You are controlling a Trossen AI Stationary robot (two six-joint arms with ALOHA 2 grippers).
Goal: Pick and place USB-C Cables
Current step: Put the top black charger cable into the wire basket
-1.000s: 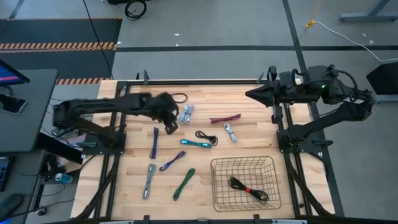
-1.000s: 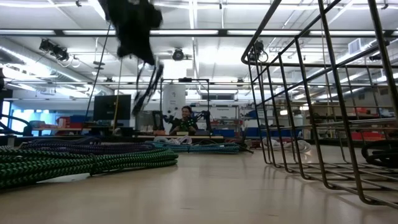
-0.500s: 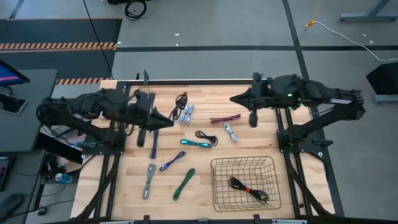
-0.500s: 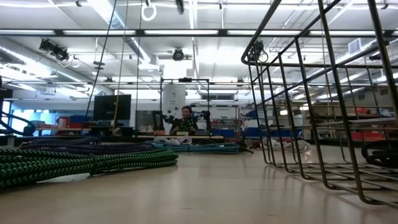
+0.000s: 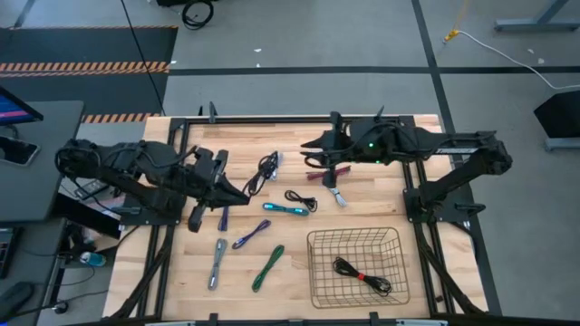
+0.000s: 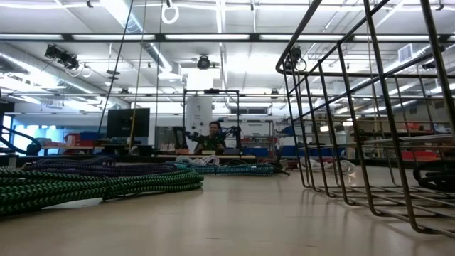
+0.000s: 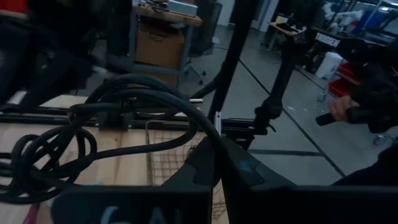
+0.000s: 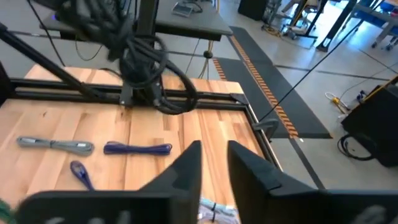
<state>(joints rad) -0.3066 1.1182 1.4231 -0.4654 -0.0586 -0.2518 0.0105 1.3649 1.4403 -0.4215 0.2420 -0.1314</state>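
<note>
High view: left tool (image 5: 237,194) high near left edge of surface (image 5: 426,195), whether fingers open or shut cannot tell. Right tool (image 5: 317,150) above red cable (image 5: 328,172) near far edge, fingers slightly apart, holding nothing. Loose cables spread mid-surface: black (image 5: 265,166), teal (image 5: 285,209), purple (image 5: 224,208), green (image 5: 268,267), grey (image 5: 217,263). Basket (image 5: 355,267) at near right corner holds black cable with red tie (image 5: 362,275).

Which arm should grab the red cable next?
Right, probably. The right hand is out over the table's far middle, almost above the red cable. The left hand sits back near the table's left edge, with other cables between it and that one.
</note>
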